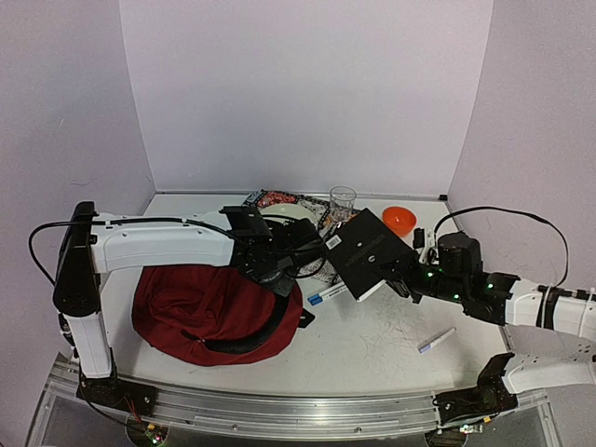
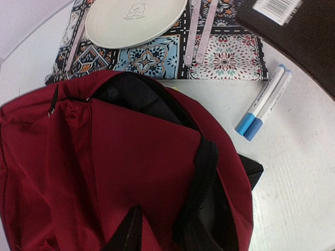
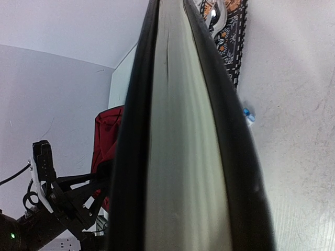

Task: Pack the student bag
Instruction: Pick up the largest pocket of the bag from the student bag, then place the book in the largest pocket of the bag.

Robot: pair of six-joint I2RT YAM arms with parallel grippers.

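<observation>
Top external view: the student bag (image 1: 209, 312), a floppy dark-red backpack, lies slumped on the left half of the worktop (image 1: 372, 345), close to its near edge, as two robot arms set about packing it. The right fingers (image 1: 403, 282) are clamped on a corner of a black book (image 1: 371, 251), which hangs tilted in the air to the right of the bag. A pair of blue-capped markers (image 1: 326, 295) lies on the worktop between bag and book. The right wrist view is filled by the book's page edge between its dark covers, which bears out the hold.

The left arm (image 1: 168, 244) reaches across the bag, with the left fingers (image 1: 277, 265) over its upper right side. From above they merge with dark cables and straps, and only their tips appear in the left wrist view, so whether they are apart or closed on fabric cannot be told. That wrist view looks down on the bag's mouth (image 2: 131, 97), a narrow dark gap between zipper edges, facing the patterned placemat (image 2: 225, 57) and the white plate (image 2: 133, 21).

The step in hand appears to be loading the book. The mouth looks too slack and narrow to take it, so the next move likely calls for the left arm to lift the upper lip of the opening. The right arm would then turn the book edge-on and slide it in from the right. A third marker (image 1: 436, 341) lies apart, nearer the right arm. A glass (image 1: 343, 198) and an orange bowl (image 1: 399, 220) stand at the back.
</observation>
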